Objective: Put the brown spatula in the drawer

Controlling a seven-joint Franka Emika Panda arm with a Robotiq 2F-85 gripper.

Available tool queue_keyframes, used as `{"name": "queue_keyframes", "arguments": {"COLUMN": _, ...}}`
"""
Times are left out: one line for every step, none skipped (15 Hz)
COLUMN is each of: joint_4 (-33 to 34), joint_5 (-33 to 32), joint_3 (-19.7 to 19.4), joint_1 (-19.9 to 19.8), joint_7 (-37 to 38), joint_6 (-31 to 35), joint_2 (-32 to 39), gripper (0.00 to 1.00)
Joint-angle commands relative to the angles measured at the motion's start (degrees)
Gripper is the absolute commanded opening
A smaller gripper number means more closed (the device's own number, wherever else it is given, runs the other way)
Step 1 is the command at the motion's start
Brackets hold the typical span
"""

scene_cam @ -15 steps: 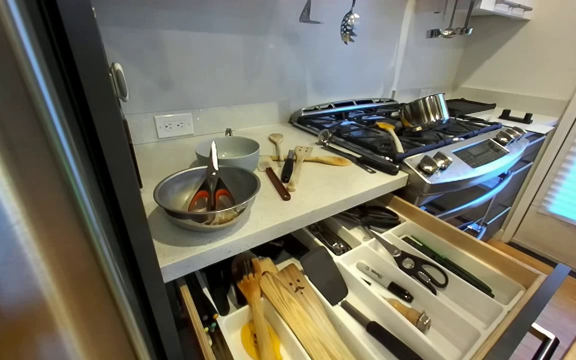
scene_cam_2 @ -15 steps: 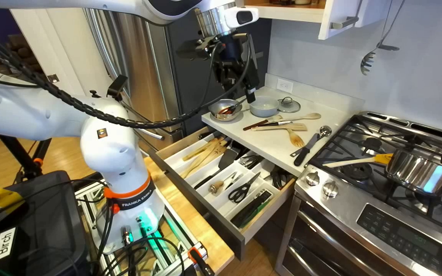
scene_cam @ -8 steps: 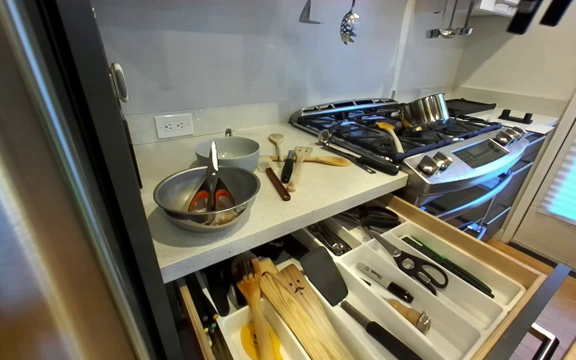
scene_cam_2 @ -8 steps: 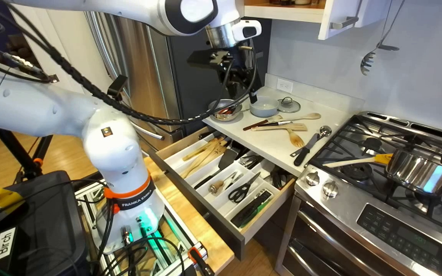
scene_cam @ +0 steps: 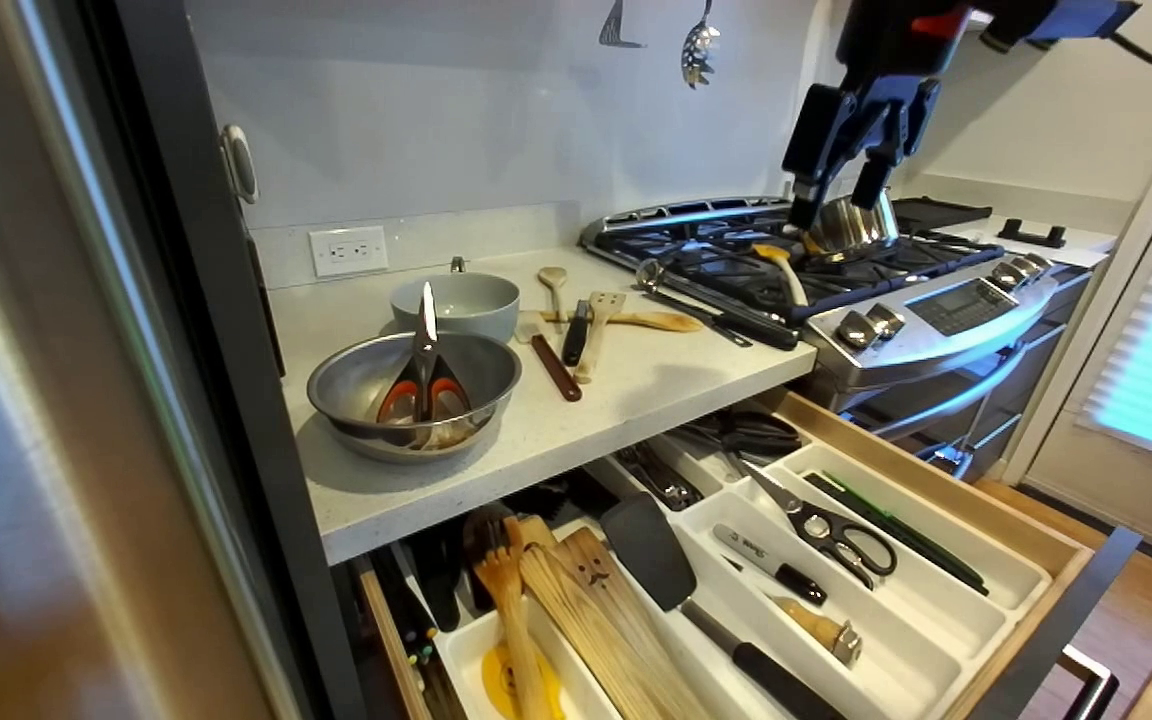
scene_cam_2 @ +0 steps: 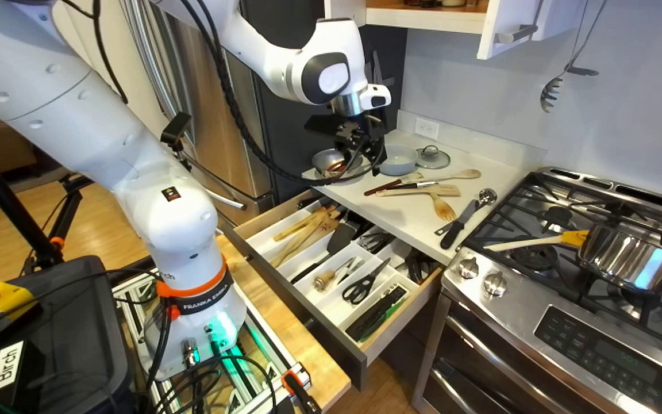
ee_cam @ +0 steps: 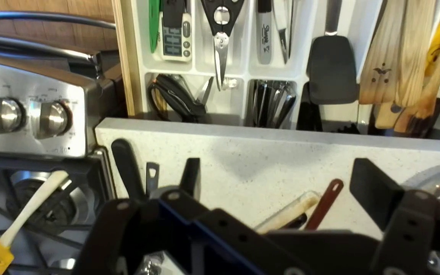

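A spatula [scene_cam: 556,368] with a reddish-brown handle lies on the counter in a loose cluster of utensils. It also shows in an exterior view [scene_cam_2: 382,188], and its handle end shows in the wrist view [ee_cam: 324,204]; its blade there is hidden behind my gripper. My gripper [ee_cam: 277,176] is open and empty, with the fingers wide apart, in the air above the counter. In an exterior view my gripper [scene_cam: 836,205] hangs well above the worktop. The drawer [scene_cam: 941,472] is pulled open below the counter edge, with a divided white tray and utensils inside.
A steel bowl [scene_cam: 476,425] with red-handled scissors and a grey pot [scene_cam: 486,300] stand beside the utensils. Wooden spoons and a black-handled tool lie around the spatula. The stove [scene_cam_2: 538,247] with a steel pot [scene_cam_2: 624,261] adjoins the counter. A wall cabinet [scene_cam_2: 423,18] hangs above.
My gripper has come lower towards the counter and has entered an exterior view from the top right. The arm has swung and bent along. The spatula, other utensils and drawer have not moved.
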Motion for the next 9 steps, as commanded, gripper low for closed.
{"name": "queue_keyframes", "arguments": {"joint_4": 0.84, "joint_5": 0.25, "joint_3": 0.27, "joint_1": -0.89, "joint_7": -0.19, "joint_6": 0.02, "joint_2": 1.89, "gripper": 1.00}}
{"name": "queue_keyframes", "arguments": {"joint_4": 1.57, "joint_5": 0.21, "joint_3": 0.11, "joint_1": -1.21, "joint_7": -0.18, "joint_6": 0.03, "joint_2": 3.06, "gripper": 1.00}}
{"name": "queue_keyframes", "arguments": {"joint_4": 2.03, "joint_5": 0.19, "joint_3": 0.06, "joint_1": -1.38, "joint_7": -0.17, "joint_6": 0.03, "joint_2": 3.58, "gripper": 1.00}}
{"name": "queue_keyframes", "arguments": {"joint_4": 3.47, "joint_5": -1.57, "joint_3": 1.37, "joint_1": -3.45, "joint_7": 7.71, "joint_6": 6.96, "joint_2": 7.36, "gripper": 1.00}}
{"name": "queue_keyframes", "arguments": {"joint_4": 4.73, "joint_5": -1.08, "joint_3": 1.14, "joint_1": -3.85, "joint_7": 9.01, "joint_6": 9.37, "joint_2": 9.52, "gripper": 1.00}}
{"name": "queue_keyframes", "arguments": {"joint_4": 8.26, "joint_5": 1.63, "joint_3": -0.03, "joint_1": -3.74, "joint_7": 9.18, "joint_6": 13.23, "joint_2": 14.91, "gripper": 1.00}}
{"name": "queue_keyframes", "arguments": {"joint_4": 9.69, "joint_5": 2.16, "joint_3": -0.17, "joint_1": -4.32, "joint_7": 10.96, "joint_6": 17.18, "joint_2": 17.94, "gripper": 1.00}}
{"name": "queue_keyframes", "arguments": {"joint_4": 11.83, "joint_5": 4.42, "joint_3": -0.76, "joint_1": -4.06, "joint_7": 11.46, "joint_6": 19.35, "joint_2": 20.65, "gripper": 1.00}}
{"name": "queue_keyframes", "arguments": {"joint_4": 13.85, "joint_5": 5.44, "joint_3": -0.86, "joint_1": -4.34, "joint_7": 13.27, "joint_6": 21.87, "joint_2": 23.90, "gripper": 1.00}}
